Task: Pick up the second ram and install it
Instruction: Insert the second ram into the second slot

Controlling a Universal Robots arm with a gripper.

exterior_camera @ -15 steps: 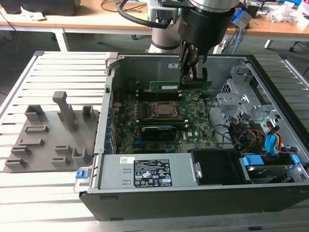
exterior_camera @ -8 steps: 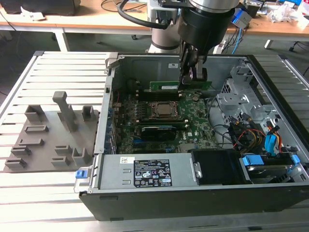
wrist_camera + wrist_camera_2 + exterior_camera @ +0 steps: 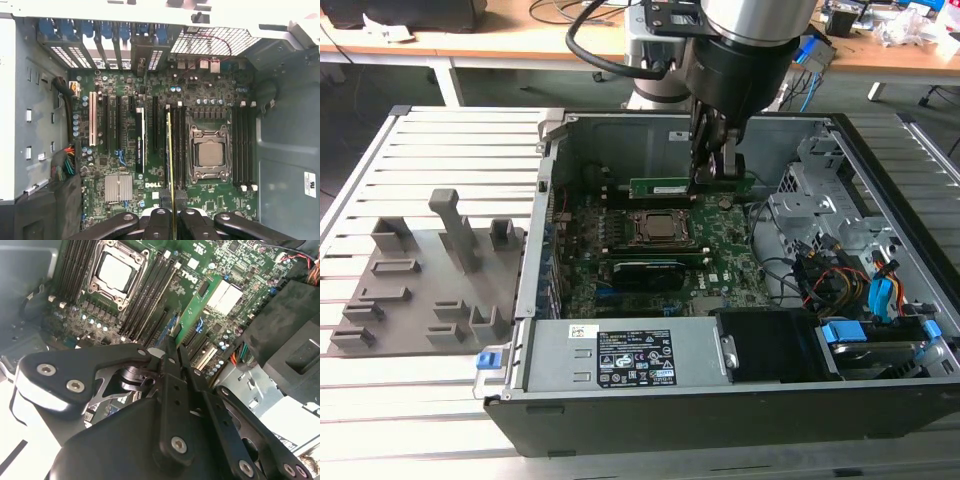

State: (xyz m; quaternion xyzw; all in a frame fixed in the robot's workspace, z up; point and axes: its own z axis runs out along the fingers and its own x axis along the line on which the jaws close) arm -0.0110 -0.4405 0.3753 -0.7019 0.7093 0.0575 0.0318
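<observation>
Inside case [image 3: 880, 190], hand [image 3: 171, 220] (fingers closed) pinches second ram [image 3: 170, 160].

Nothing really legible here. Black rectangular sticker with white print [image 3: 635, 360] on the grey metal cover [image 3: 560, 365] at the case front, small white sticker [image 3: 585, 331] just beside it, both too fine to make out. White lettering [image 3: 152, 185] printed on the large green motherboard [image 3: 220, 202], not reading that off. White paper label [image 3: 310, 184] on the grey case wall [image 3: 285, 150], print unreadable. One white label [image 3: 225, 296] on the second ram [image 3: 197, 310], the slim green circuit-board stick, blank-looking from here.
</observation>
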